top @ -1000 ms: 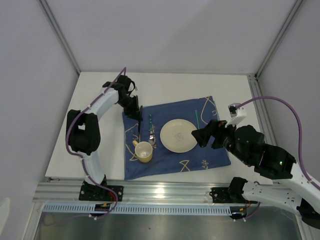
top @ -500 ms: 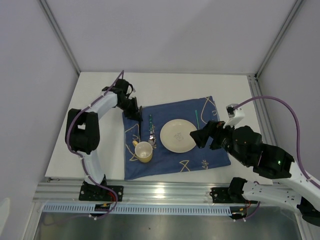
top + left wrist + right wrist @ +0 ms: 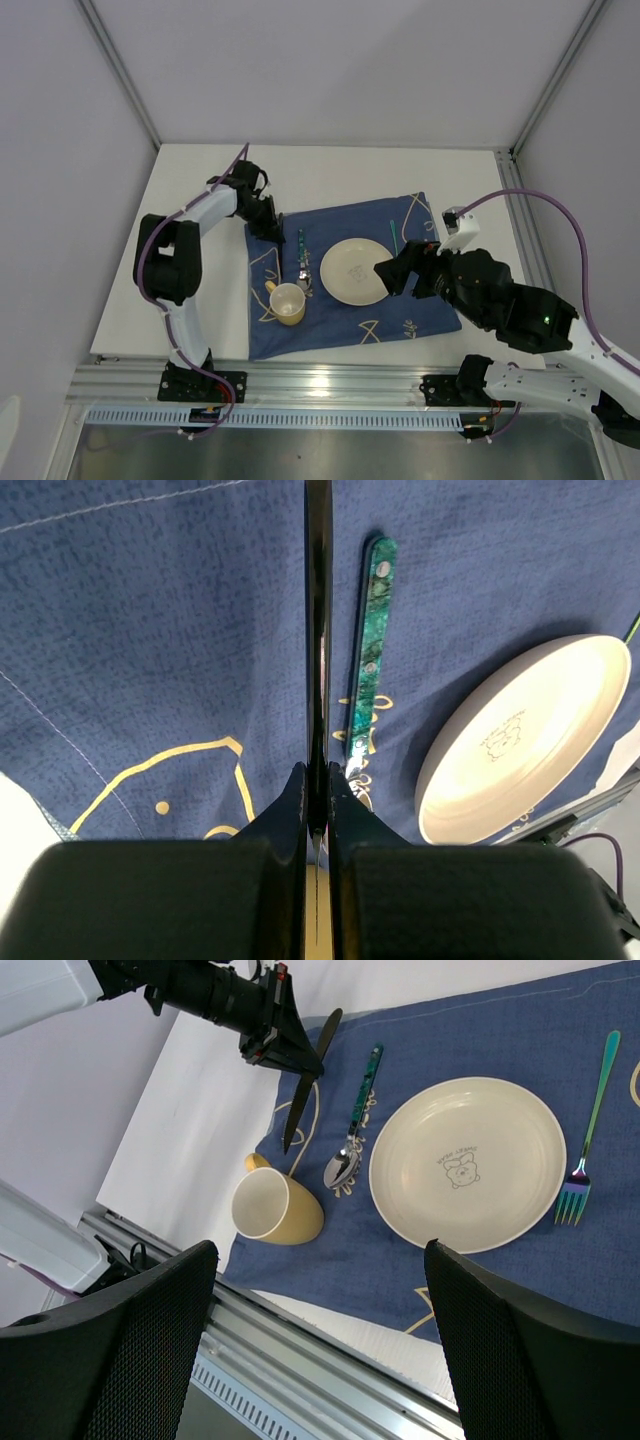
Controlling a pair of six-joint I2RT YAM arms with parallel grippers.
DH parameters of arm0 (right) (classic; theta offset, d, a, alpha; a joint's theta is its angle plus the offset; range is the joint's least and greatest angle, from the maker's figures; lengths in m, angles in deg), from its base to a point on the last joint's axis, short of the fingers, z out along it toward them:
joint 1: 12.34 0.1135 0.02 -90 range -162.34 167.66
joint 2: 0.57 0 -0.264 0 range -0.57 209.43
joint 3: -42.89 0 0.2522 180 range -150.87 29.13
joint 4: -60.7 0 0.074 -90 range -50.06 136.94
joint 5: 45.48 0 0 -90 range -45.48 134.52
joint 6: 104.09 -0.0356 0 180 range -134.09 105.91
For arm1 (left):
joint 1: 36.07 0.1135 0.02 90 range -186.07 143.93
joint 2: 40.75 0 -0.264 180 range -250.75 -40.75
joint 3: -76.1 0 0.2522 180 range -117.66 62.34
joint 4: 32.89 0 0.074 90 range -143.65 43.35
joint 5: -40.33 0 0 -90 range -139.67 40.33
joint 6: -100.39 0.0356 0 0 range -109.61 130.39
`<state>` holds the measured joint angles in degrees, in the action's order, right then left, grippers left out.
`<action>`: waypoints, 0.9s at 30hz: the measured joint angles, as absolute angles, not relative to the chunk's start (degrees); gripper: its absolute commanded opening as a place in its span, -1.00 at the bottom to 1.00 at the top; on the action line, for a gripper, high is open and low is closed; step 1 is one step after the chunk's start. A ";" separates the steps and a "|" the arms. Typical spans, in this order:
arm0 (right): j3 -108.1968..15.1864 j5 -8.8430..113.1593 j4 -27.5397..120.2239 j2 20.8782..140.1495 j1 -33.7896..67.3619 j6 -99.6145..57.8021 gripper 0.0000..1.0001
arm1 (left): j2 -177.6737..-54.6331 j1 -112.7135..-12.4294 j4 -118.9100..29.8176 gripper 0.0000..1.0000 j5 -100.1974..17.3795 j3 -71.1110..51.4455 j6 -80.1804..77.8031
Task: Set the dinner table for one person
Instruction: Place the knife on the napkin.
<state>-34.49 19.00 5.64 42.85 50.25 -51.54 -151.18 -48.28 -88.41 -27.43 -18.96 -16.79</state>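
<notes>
The white counter (image 3: 200, 190) is seen filling the space between the aluminium rails, with the arms bolted at its near edge. A blue cloth (image 3: 335, 335) is spread over its middle, towards the near side.

On the cloth, nothing is seen to have shifted since a second ago. The plate (image 3: 350, 272) is set at the centre. The spoon (image 3: 302, 256) is laid just left of it and the fork (image 3: 394, 236) beside its far right rim. The mug (image 3: 288, 304) is set upright at the near left.

The left jaws are clenched on a dark knife (image 3: 318, 630), which is held edge-on above the cloth, parallel to the spoon and just left of it. Whether its tip touches the cloth cannot be told. Compared with a second ago, the left arm (image 3: 170, 260) has been lowered slightly, and the knife is kept in the grip.

The right arm (image 3: 510, 305) has been carried leftward since the earlier frame. Its jaws are now placed over the plate's right rim in the overhead view. They are spread wide and released, with nothing held between them.
</notes>
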 measured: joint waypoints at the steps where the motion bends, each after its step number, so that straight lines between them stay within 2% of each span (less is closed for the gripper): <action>1: -34.49 18.91 5.68 42.90 50.27 -51.54 0.76 | -151.31 -48.28 -88.01 -0.99 -27.45 -18.65 -16.79; 10: -34.49 18.43 6.10 43.11 50.49 -51.39 0.77 | -151.33 -48.28 -87.69 -0.99 -27.65 -15.42 -16.83; 11: -34.49 18.43 6.23 43.16 50.49 -51.35 0.77 | -151.33 -48.28 -87.64 -0.86 -27.63 -15.40 -16.85; 14: -34.49 18.41 6.56 43.31 50.60 -51.32 0.77 | -151.35 -48.30 -87.62 -0.69 -27.63 -15.29 -17.05; 18: -34.49 18.39 6.58 43.29 50.79 -51.32 0.77 | -151.46 -48.43 -87.66 -0.58 -28.35 -15.22 -17.12; 22: -34.49 18.30 6.60 43.29 50.95 -51.32 0.77 | -151.49 -48.59 -87.69 0.00 -28.33 -15.18 -16.98; 25: -34.49 18.21 6.64 43.29 50.97 -51.08 0.78 | -151.42 -48.78 -87.45 0.15 -28.92 -14.30 -17.44; 27: -34.49 18.17 6.73 43.31 50.99 -50.76 0.78 | -151.20 -48.85 -87.36 0.16 -29.94 -13.30 -17.68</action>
